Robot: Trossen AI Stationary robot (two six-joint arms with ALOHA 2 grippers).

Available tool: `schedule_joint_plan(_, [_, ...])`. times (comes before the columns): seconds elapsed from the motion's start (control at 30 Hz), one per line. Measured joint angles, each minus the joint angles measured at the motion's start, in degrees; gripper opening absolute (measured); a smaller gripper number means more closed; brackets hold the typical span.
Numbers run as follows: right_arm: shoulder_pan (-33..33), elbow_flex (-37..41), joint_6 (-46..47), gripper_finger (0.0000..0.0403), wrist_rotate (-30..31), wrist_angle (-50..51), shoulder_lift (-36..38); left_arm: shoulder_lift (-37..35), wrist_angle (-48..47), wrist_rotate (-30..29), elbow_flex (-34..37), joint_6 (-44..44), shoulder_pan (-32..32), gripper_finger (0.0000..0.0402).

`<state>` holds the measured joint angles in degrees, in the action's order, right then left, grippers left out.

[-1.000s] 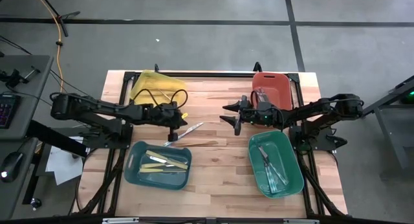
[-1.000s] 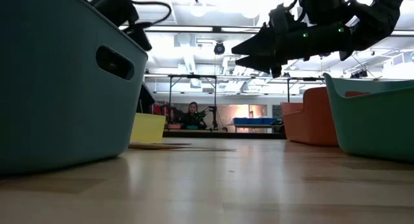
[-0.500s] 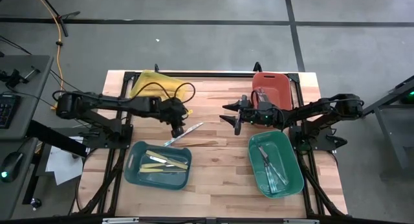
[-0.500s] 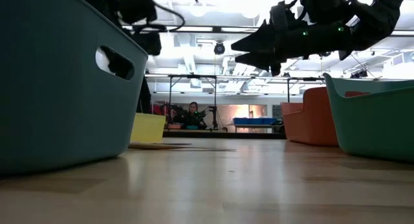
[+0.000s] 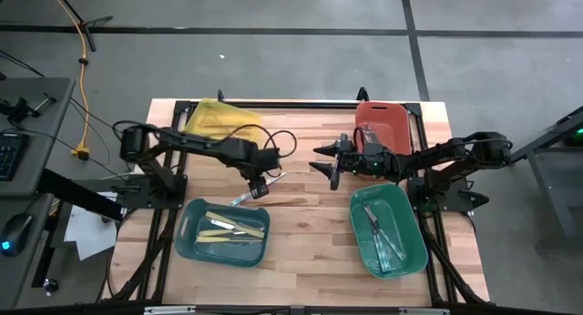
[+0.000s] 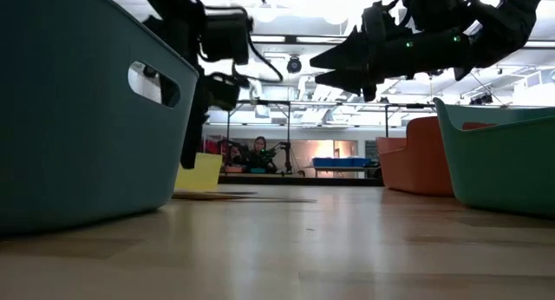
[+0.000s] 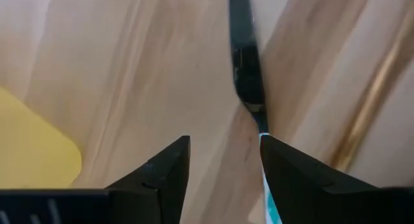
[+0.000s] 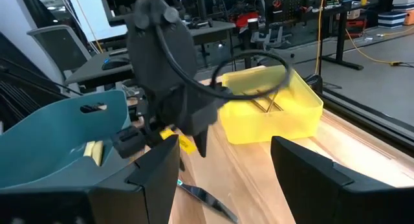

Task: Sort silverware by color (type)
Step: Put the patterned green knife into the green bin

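The left gripper [image 5: 259, 188], its fingers [image 7: 163, 171] parted, points down over the shiny silver-grey utensil [image 5: 258, 187] lying on the wooden table [image 5: 310, 251] near its middle, just beyond the dark teal bin [image 5: 186, 244]. A thin gold-tan utensil [image 5: 290, 202] lies just beside it. Since a second ago this gripper has dropped a little and turned nearly in place. The flat, thin piece could slip or skid aside if the fingers close off-centre. The right gripper [image 5: 330, 167] waits with parted fingers beside the red bin [image 5: 387, 115], unmoved.
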<state>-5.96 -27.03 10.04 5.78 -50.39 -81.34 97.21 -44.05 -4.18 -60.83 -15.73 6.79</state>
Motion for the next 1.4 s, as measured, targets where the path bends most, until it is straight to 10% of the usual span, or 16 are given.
schedule_joint_plan(1.4, [0.0,0.0,0.42,0.0227,-0.02,1.29,0.02,10.9,1.35,2.37,-1.93,-3.16,-2.32,0.0168])
